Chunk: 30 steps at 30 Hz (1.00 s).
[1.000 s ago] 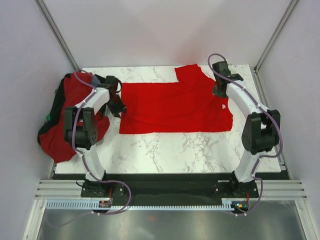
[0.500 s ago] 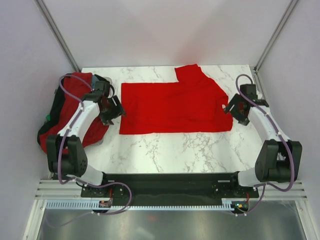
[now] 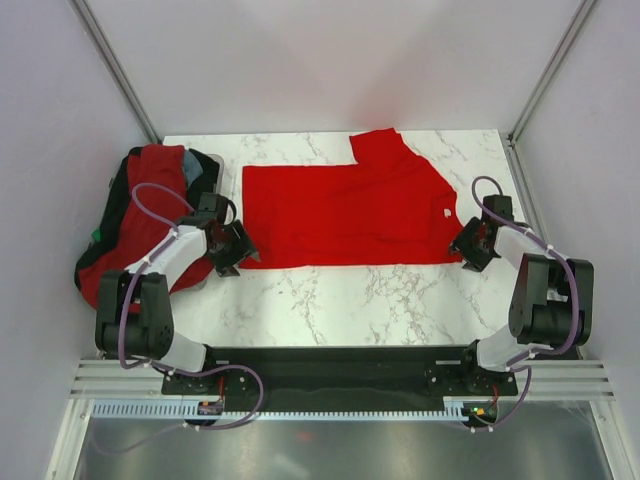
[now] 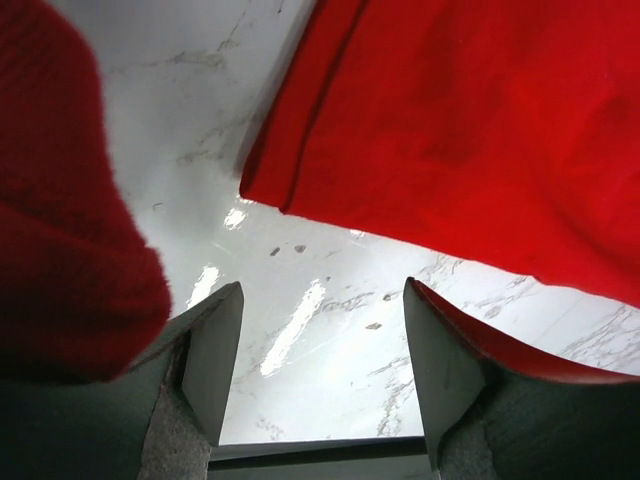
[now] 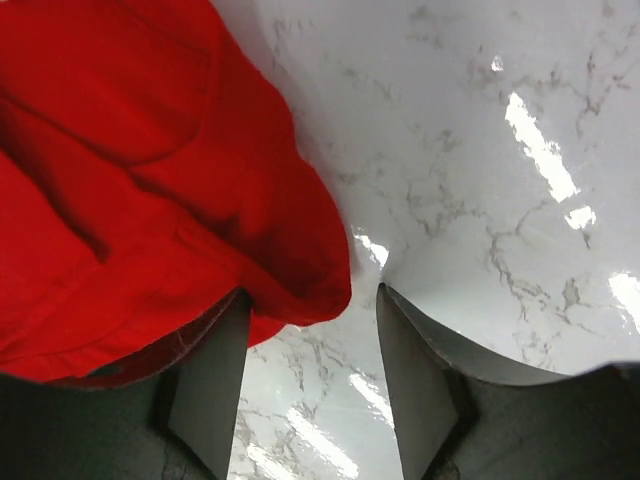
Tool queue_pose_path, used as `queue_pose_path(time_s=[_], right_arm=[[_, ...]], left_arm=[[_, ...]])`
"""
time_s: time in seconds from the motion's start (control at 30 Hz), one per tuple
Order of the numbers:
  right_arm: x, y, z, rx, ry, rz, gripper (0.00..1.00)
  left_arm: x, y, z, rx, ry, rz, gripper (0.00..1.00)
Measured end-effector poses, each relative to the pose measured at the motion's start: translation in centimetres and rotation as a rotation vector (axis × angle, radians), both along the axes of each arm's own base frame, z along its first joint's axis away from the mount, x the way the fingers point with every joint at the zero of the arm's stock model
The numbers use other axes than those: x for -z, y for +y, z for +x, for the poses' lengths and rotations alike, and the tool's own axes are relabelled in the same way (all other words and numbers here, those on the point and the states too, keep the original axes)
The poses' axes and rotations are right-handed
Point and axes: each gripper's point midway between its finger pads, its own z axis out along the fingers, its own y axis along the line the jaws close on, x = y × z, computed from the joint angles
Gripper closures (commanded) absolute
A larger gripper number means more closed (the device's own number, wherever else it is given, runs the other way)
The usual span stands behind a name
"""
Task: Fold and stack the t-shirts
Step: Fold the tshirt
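Observation:
A bright red t-shirt lies spread on the marble table, folded into a long rectangle, with a small white neck label near its right end. My left gripper is open beside the shirt's near left corner, low over the table. My right gripper is open at the shirt's near right corner, which bulges between the fingers. More red and grey-blue t-shirts are heaped in the bin at the left.
The dark bin stands on the table's left end, and its red cloth fills the left of the left wrist view. Bare marble runs along the near side. Frame posts stand at the back corners.
Both arms have swung toward the near side, the right one also down. The left gripper came to the shirt's near left corner, the right gripper from the far right to the near right corner. The shirt lies the same.

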Motion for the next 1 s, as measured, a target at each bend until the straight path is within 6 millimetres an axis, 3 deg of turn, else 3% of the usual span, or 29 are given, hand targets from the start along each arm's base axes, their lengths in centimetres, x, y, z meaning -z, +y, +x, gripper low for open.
queue_pose_path(time_s=[0.03,0.17,0.3,0.4,0.57,0.83,1.0], right_arm=[[-0.1,-0.2,0.2,0.003,-0.011,-0.001,0.43],[0.2,-0.8,0.8,0.002,-0.029,0.002,0.78],[0.5,-0.8,1.1,-0.007,-0.038,0.002,0.96],[0.5,-0.7,1.3,-0.007,-0.046,0.012,1.0],[0.5,-0.6,1.5,-0.008,-0.054,0.027,1.0],[0.5,-0.5,1.5,-0.009,-0.052,0.032,1.0],[0.3,-0.7,1.2,-0.002,-0.033,0.036,1.0]], left_arm=[[0.1,-0.1,0.2,-0.002,-0.007,-0.002,0.29],[0.8,-0.1,0.9,-0.013,-0.02,0.006,0.35],[1.3,0.1,1.5,-0.03,-0.031,0.033,0.44],[2.0,0.2,1.8,-0.039,-0.031,0.067,0.55],[3.0,-0.3,2.6,-0.026,-0.032,0.105,0.53],[3.7,-1.4,2.9,-0.025,-0.016,0.081,0.98],[3.5,-1.4,2.9,-0.023,-0.002,0.09,0.98]])
